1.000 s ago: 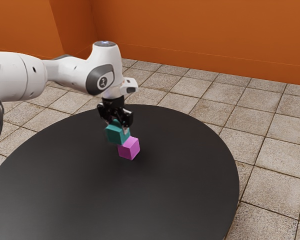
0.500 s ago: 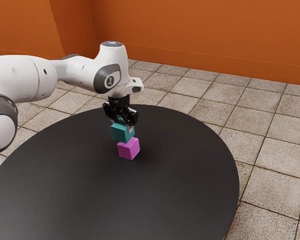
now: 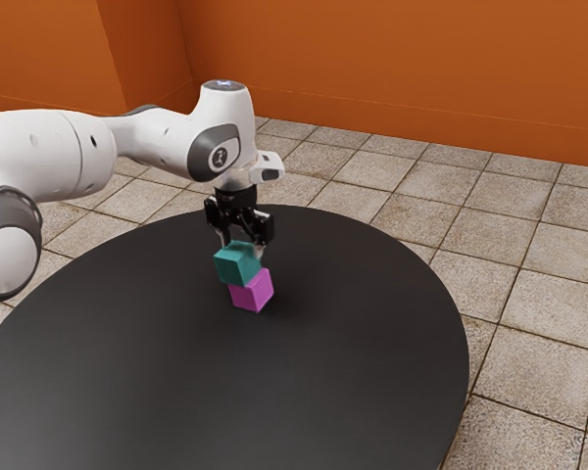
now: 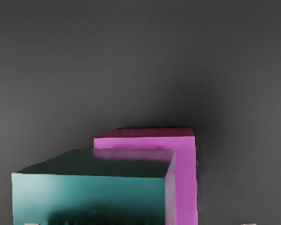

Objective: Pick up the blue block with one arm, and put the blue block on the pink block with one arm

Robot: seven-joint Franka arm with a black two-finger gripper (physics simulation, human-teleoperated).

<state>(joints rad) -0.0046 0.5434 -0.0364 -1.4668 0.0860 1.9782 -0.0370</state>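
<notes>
The blue block (image 3: 234,264), teal in colour, rests on top of the pink block (image 3: 253,292) near the middle of the round black table (image 3: 353,372). It sits shifted toward the exterior view's left, so part of the pink top is uncovered. My gripper (image 3: 243,243) hangs straight above the blue block, open, with its fingers spread to either side of the block's upper edge. In the wrist view the blue block (image 4: 93,197) lies just under my hand, with the pink block (image 4: 182,173) under and behind it.
The dark tabletop stretches wide on every side of the two blocks. Beyond it are a tiled floor (image 3: 529,245) and orange walls (image 3: 421,59). My white arm (image 3: 98,157) reaches in from the exterior view's left.
My gripper carried the blue block toward the exterior view's right, over the pink block. The block then dropped slightly out of the fingers and now sits on the pink one.
</notes>
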